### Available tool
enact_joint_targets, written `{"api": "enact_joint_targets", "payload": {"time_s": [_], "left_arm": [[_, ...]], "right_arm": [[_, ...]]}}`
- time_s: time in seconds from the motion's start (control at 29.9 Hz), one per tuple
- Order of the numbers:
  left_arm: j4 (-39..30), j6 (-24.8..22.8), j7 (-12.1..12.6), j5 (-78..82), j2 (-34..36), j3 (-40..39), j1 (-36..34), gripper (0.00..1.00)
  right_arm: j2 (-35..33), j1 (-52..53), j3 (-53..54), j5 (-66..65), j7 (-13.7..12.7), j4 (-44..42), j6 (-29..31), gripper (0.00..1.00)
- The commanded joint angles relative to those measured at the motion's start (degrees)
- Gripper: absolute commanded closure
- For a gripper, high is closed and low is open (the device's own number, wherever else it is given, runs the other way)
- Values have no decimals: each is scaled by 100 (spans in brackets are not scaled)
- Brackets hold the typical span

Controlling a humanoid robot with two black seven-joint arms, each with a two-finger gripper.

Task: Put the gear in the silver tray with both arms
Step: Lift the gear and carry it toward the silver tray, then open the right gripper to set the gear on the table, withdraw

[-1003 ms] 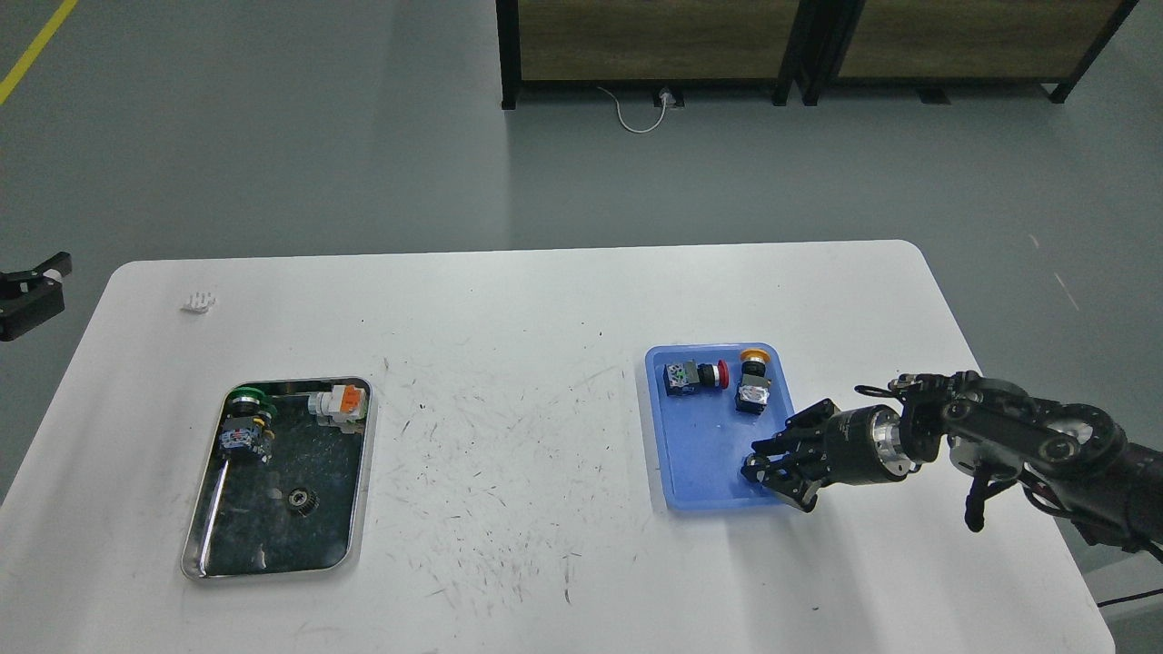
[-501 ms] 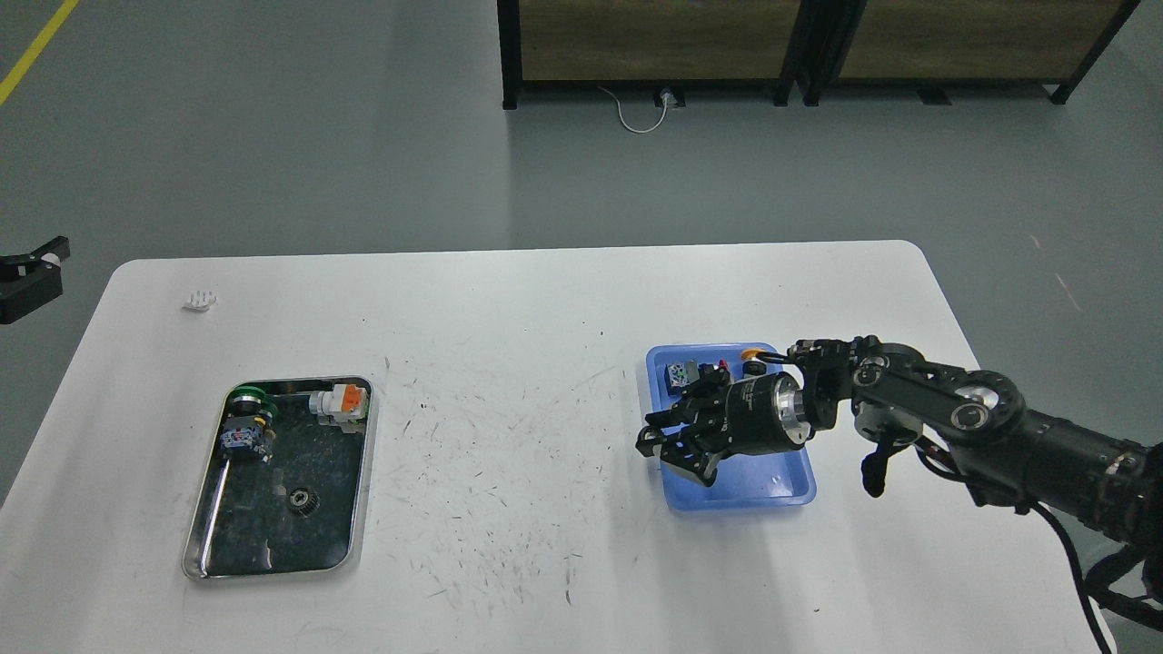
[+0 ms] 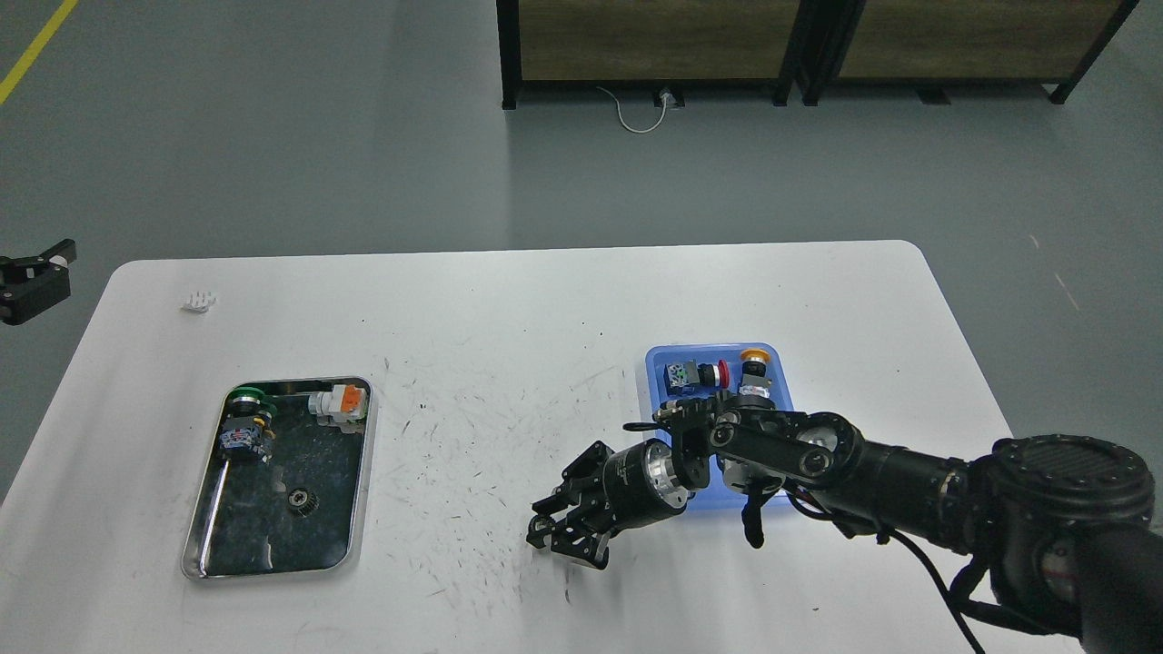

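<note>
White table [image 3: 545, 300] lies bare between the silver tray [image 3: 202, 545], near its left edge, and the blue tray [image 3: 656, 365] to the right. Over that open middle hangs the right hand [image 3: 565, 529], a small dark round part held between its fingers. Left hand [image 3: 34, 282] sits off the table's far-left edge; I cannot tell its state.

Small dark gear [image 3: 299, 500] lies flat (toothed) in silver tray [image 3: 355, 518]

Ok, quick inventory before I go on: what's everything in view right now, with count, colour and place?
table: 1, white, scuffed, centre
silver tray: 1, shiny metal, table left
gear: 1, dark, in silver tray
green-capped switch: 1, silver tray far-left corner
orange-and-white part: 1, silver tray far-right corner
blue tray: 1, table right
red-capped switch: 1, in blue tray
yellow-capped switch: 1, in blue tray
small white item: 1, table far left
right gripper: black, over table centre, holding a small dark round part
left gripper: black, left edge, state unclear
</note>
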Motion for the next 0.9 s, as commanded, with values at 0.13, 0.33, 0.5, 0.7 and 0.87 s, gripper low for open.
{"api": "enact_joint_targets", "payload": {"time_s": [0.13,0.33,0.5,0.7,0.87], "left_arm": [[0,-8,-17,0,43,8,0,2],[-52,-69,-44,0,44,8,0,1],[-201,-201,-53,0,44,-1,-210,2],[-474,-421,-114,53,61,25,-553,2],[-913,-623,-149,202,52,87,-571,2]], "right_arm": [[277,24,10,0,71,-467,-1,14],[277,24,343,0,89,-792,-1,3],[277,234,1055,9,80,-1012,-1,2],[-56,603,1986,35,98,-1293,-129,2],[-838,859,2628,131,115,-1373,-155,2]]}}
